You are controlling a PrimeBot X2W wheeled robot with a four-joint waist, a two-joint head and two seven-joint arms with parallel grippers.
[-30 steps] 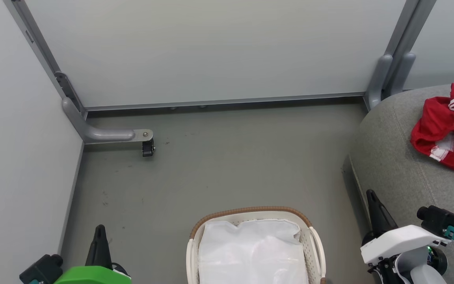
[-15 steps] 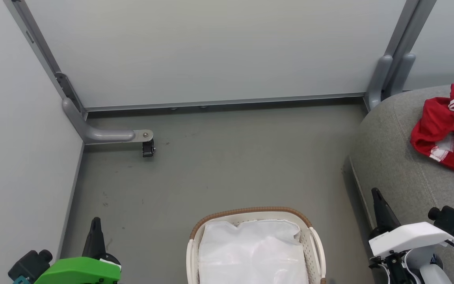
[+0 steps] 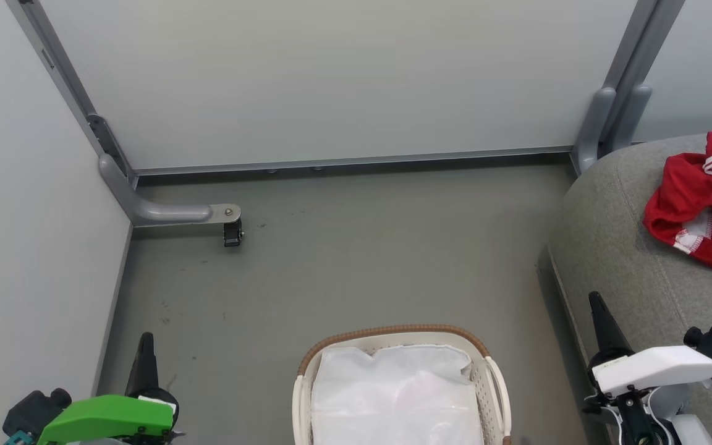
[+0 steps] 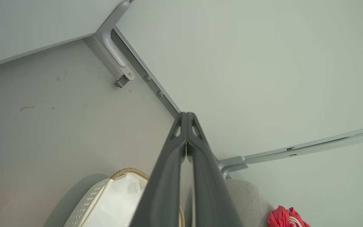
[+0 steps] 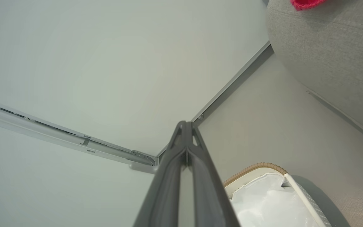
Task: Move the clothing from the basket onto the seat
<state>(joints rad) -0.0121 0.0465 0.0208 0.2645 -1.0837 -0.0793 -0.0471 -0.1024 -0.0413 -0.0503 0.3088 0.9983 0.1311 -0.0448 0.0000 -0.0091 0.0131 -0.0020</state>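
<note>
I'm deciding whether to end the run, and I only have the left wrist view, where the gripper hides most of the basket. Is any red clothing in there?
Observer: From the head view, the part of the basket in frame is covered by a white plastic sheet with nothing red on it. The near end is cut off by the frame.
Operator: Is the right gripper carrying anything?
Observer: No. In the right wrist view the right gripper is shut, fingers together with nothing between them.
Operator: How does the clothing lie?
Observer: The clothing is a crumpled heap on top of the seat, running past the head view's right edge.
</note>
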